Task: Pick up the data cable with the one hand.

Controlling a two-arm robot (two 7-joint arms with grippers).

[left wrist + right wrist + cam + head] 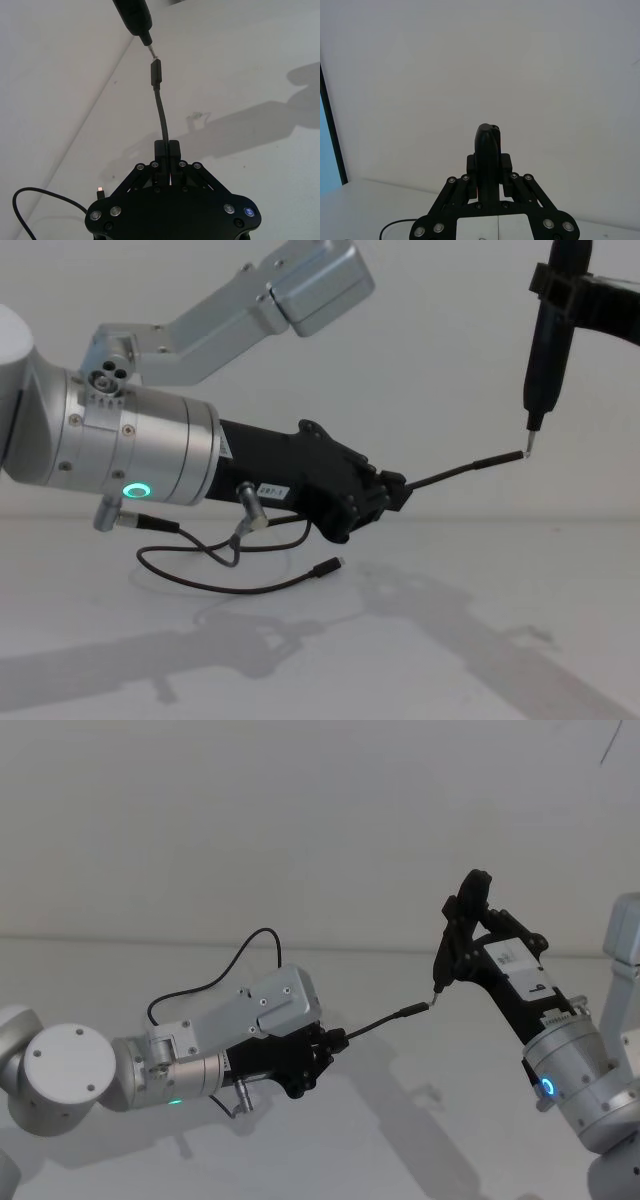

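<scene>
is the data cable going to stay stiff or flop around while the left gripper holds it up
Probably a bit of both. The short stretch of data cable past the left gripper stands out almost straight toward the pen-like tool, so it seems fairly stiff there. The long remainder droops and curls on the table, so it likely trails and swings. It looks light.

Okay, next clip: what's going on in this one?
The left gripper is shut on the data cable near one end and holds it off the white table, so that the plug sticks out toward the right arm. The rest of the cable trails down behind the left arm, with its other plug near the table. The right gripper is raised and shut on a dark pen-like tool, whose metal tip sits right at the held plug.
</scene>
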